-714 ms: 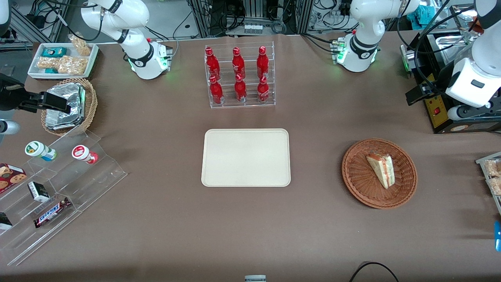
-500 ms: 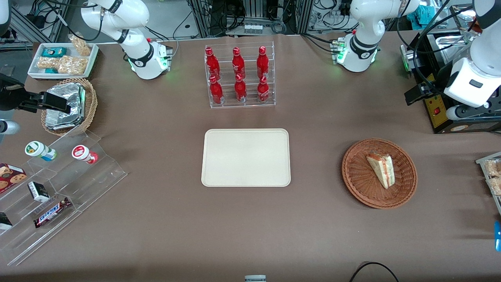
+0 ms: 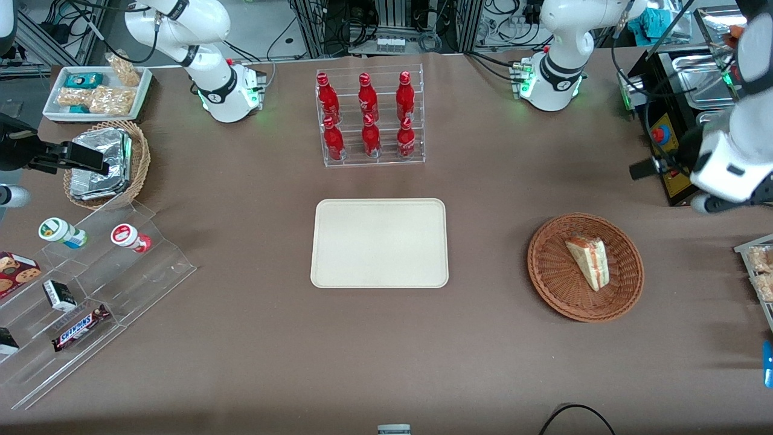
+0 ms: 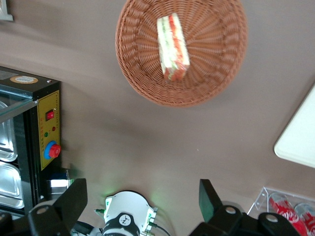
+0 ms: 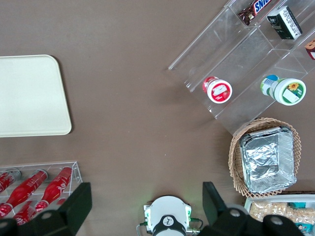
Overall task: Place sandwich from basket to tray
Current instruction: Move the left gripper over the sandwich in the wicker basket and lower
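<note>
Approach to the sandwich

The pale, clear-wrapped triangular sandwich [image 4: 173,46] lay in the shallow reddish-brown wicker basket [image 4: 142,83]; the left gripper [image 4: 142,204] hung above, fingers spread, empty. Slick wrap risked slipping from a shallow pinch.

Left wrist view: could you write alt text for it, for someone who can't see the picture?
Seen from above by the arm's own camera, a wrapped sandwich lies in a round reddish-brown wicker basket on a brown tablecloth. The open gripper hangs high over the table, apart from the basket, with a corner of the cream tray and a black appliance at the picture's edges.
</note>
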